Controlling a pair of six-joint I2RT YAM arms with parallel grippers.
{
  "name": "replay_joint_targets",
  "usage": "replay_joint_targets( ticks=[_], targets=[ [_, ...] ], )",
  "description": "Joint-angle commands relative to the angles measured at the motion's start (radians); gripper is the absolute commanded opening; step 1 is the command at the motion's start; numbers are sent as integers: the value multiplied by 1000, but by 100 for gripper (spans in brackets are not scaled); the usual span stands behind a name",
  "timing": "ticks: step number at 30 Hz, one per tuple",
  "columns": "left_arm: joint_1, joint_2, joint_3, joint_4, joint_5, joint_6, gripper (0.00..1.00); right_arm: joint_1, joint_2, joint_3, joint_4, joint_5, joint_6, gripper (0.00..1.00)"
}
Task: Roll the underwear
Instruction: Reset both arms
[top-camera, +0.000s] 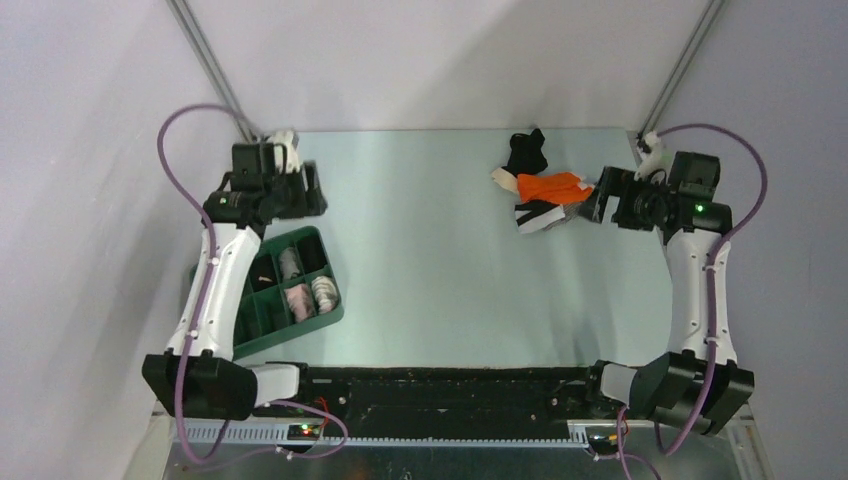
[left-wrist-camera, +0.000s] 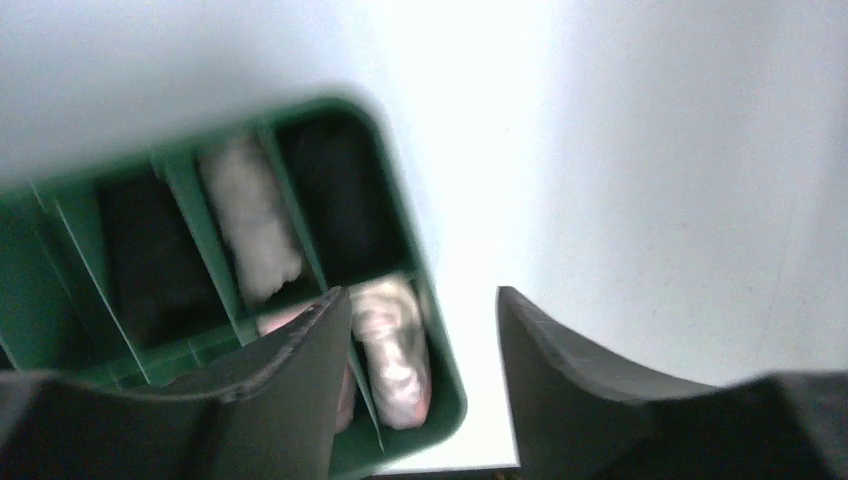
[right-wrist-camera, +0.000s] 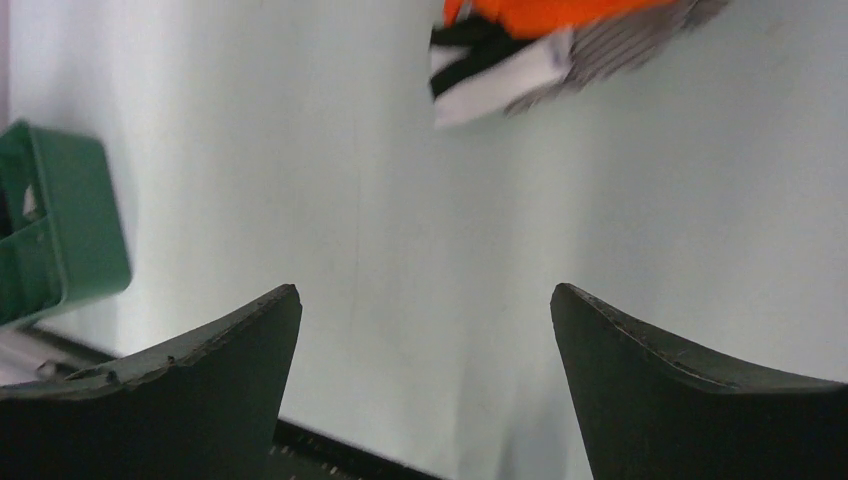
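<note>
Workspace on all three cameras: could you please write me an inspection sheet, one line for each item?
Surface: pale green flat tabletop, no spills seen.
Job's things: loose unrolled heap of orange, black and striped cloth underwear at far right; pale rolled pieces in the tray.
Clutter: green plastic tray with dividers at near left; nothing else seen.
Hands: left hand open, empty, above the tray's corner; right hand open, empty, near the heap.
Cables: purple cables loop at both sides, away from the cloth.
Surroundings: plain pale walls; metal posts at the back corners, black rail with circuit boards along the front.
</note>
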Motion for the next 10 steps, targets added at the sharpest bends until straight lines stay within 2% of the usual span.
replay_joint_targets(
  ticks=[1,3,6,10],
  targets=[
    [-91,20,220,163,11,249,81,53,-40,172,51,255,0,99],
    [-104,35,281,185,2,278,97,75,-58,196,91,306,15,100],
    [-108,48,323,179,19,264,99,108,-77,231,130,344,49,100],
    [-111,29,284,182,80,250,99,143,-72,246,150,377,120,99]
  ],
)
